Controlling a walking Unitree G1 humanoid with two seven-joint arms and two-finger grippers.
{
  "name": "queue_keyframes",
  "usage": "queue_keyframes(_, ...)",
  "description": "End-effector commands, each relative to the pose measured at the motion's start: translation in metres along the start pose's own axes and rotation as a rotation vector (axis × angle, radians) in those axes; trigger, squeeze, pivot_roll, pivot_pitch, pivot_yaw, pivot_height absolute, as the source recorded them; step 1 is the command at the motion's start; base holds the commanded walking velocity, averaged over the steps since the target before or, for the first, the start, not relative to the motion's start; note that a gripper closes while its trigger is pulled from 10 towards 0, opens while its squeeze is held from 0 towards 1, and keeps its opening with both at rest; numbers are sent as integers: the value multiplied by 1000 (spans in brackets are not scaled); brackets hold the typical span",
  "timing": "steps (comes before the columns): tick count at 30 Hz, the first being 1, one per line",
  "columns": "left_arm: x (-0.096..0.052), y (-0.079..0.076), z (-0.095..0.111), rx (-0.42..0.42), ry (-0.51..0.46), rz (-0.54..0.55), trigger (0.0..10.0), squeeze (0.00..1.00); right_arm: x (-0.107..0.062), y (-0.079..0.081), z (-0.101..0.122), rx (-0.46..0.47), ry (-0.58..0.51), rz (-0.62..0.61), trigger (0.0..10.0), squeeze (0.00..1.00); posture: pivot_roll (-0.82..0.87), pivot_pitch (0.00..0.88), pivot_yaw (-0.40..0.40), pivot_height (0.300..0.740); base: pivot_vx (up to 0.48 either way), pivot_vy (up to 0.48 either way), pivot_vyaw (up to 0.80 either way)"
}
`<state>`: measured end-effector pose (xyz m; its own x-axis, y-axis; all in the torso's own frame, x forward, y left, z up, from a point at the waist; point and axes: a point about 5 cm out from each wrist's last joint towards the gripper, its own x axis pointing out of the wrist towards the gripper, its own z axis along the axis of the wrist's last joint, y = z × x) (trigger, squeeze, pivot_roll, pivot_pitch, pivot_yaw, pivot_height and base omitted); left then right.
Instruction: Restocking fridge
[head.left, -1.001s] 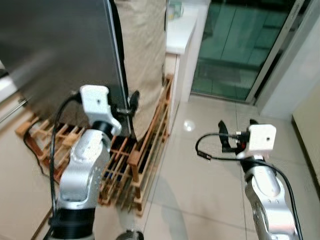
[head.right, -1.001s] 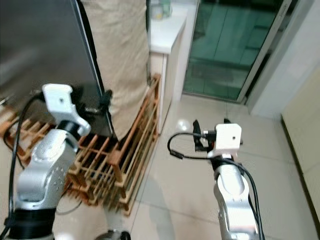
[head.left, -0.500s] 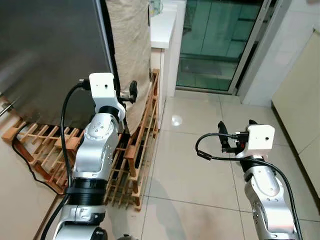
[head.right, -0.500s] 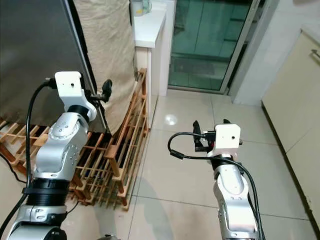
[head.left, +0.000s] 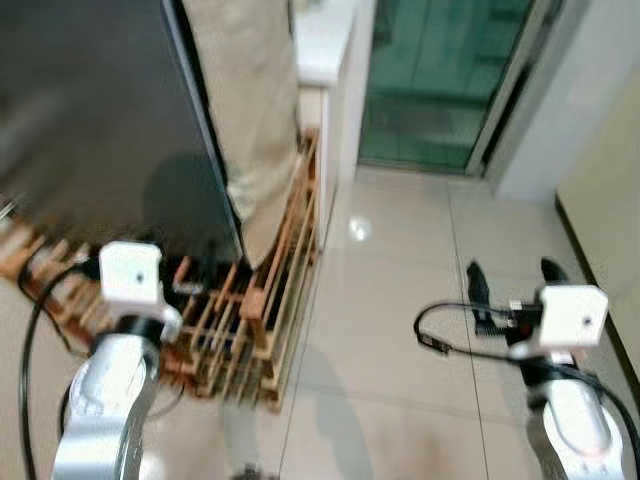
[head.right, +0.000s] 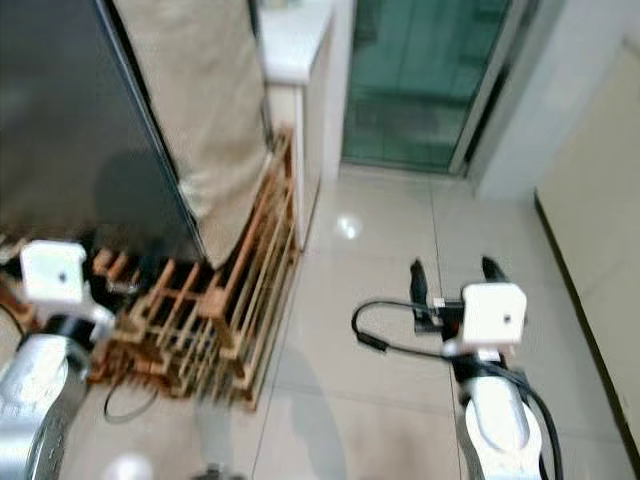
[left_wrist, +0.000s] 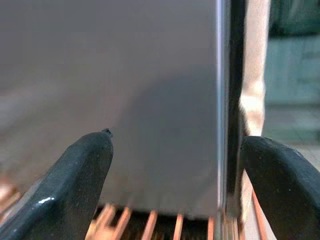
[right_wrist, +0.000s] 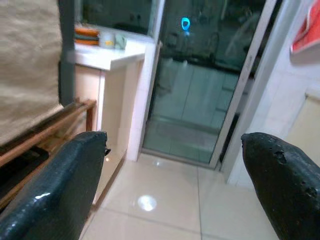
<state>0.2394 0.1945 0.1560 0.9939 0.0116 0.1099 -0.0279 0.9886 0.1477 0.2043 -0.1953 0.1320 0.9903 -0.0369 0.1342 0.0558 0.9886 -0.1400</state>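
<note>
Fridge first: the tall dark grey steel fridge (head.left: 90, 110) fills the upper left of the head views, door shut, its flat front blurred and dimly reflective. Down at its foot sits a low slatted wooden rack (head.left: 255, 300), running along the floor beside the fridge's right edge, with a length of beige cloth (head.left: 250, 90) hanging down over the appliance's side and onto the rack. The left gripper (left_wrist: 172, 180) is held low in front of the fridge door, fingers spread wide, gripping nothing; through its wrist camera the grey door face and its bright vertical edge stand between the two black fingertips (left_wrist: 80, 170), with the rack's slats just beneath. Over on the right, the right gripper (head.left: 508, 285) hangs above the glossy cream floor tiles (head.left: 400, 330), well apart from the fridge, its two black fingers parted and empty. A white countertop (right_wrist: 112, 57) with small containers on it stands past the rack, and a green-tinted glass sliding door (head.left: 435, 80) closes off the far end of the room.
</note>
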Motion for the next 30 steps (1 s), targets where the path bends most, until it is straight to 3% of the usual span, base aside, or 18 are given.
queue_keyframes(1, 6, -13, 15, -38, -55, -50, 10000, 0, 4, -1, 2, -16, -12, -2, 10000, 0, -30, 0, -11, 740, 0, 0, 0)
queue_keyframes(2, 16, -28, 29, -133, -102, -108, 10000, 0, 17, 5, 3, -4, -21, 20, 10000, 0, -44, 0, -4, 740, 398, -266, 0)
queue_keyframes(5, 21, -32, 33, -164, -116, -118, 10000, 0, 26, 5, 5, -2, -30, 11, 10000, 0, -49, 0, 2, 740, 400, -263, 0)
queue_keyframes(19, 28, -29, 40, -186, -119, -74, 10000, 0, 30, 6, -3, 8, -8, 14, 10000, 0, -47, 0, 9, 740, 428, -71, 0)
queue_keyframes(20, 33, -25, 38, -198, -100, -19, 10000, 0, 32, 8, -4, 12, -3, 25, 10000, 0, -49, 0, 9, 740, 0, 0, 0)
queue_keyframes(25, 44, -18, 35, -224, -61, 56, 10000, 0, 36, 12, -4, 24, 0, 46, 10000, 0, -51, 0, 9, 740, 0, 0, 0)
queue_keyframes(30, 58, -22, 38, -241, -65, 40, 10000, 0, 38, 16, -5, 34, 4, 61, 10000, 0, -55, 0, 8, 740, 0, 0, 0)
